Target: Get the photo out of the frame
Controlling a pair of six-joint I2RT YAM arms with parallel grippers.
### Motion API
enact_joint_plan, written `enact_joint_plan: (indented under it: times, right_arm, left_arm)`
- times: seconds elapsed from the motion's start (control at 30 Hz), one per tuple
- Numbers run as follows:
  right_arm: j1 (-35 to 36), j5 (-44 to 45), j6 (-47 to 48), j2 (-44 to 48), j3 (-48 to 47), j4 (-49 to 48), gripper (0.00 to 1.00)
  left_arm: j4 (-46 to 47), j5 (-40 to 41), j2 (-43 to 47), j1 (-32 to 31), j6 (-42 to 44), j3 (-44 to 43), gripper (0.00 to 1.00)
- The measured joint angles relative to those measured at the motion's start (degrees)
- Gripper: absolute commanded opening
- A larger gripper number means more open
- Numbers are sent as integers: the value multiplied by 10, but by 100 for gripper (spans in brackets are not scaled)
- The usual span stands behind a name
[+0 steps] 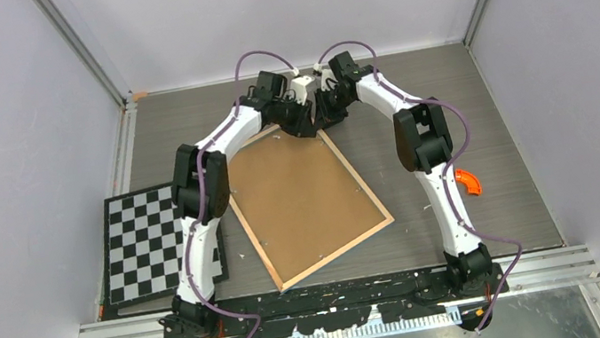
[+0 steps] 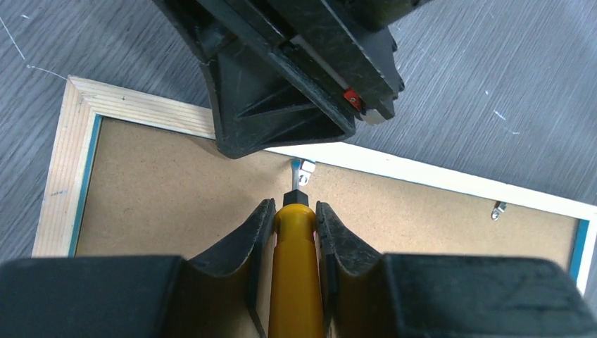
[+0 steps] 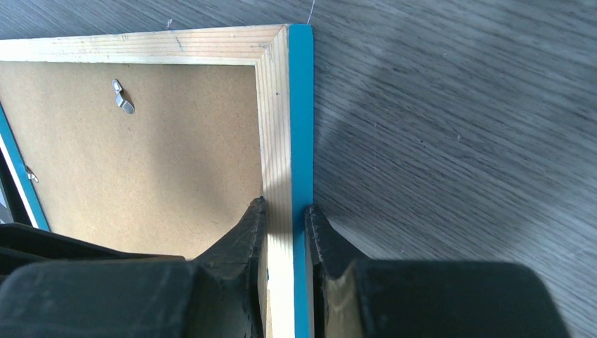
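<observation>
Early: frame point(image 3: 278, 127) lies back-up, backing point(image 1: 300, 196) on, photo unseen. L gripper point(image 2: 294, 205) grips screwdriver point(image 2: 296, 282) at tab point(image 2: 305, 169); R gripper point(image 3: 284, 205) clamps frame edge.

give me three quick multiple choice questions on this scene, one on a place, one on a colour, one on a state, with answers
1. Where does the checkerboard lie relative to the frame in the top view?
A) to its left
B) on top of it
C) beyond its far edge

2. What colour is the handle of the tool in the left gripper?
A) green
B) white
C) yellow

3. What is the right gripper doing?
A) hanging open in the air
B) shut on the frame's rim
C) shut on the checkerboard

Answers:
1 A: the top view shows the checkerboard flat on the left, beside the brown back of the frame.
2 C: the left wrist view shows a yellow handle between the fingers, its tip at a metal tab.
3 B: the right wrist view shows one finger on each side of the wood and blue rim.
</observation>
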State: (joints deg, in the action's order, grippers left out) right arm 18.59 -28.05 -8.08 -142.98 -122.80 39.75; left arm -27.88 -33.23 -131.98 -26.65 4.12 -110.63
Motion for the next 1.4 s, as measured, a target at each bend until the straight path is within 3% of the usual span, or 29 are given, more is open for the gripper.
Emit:
enact_joint_plan:
  times: [0.7, 1.4]
  right_arm:
    - [0, 0, 0, 0, -1, 1, 0]
    - [0, 0, 0, 0, -1, 1, 1]
  left_arm:
    - [-68, -12, 37, -38, 205, 29, 0]
    - [-45, 115, 66, -48, 151, 56, 0]
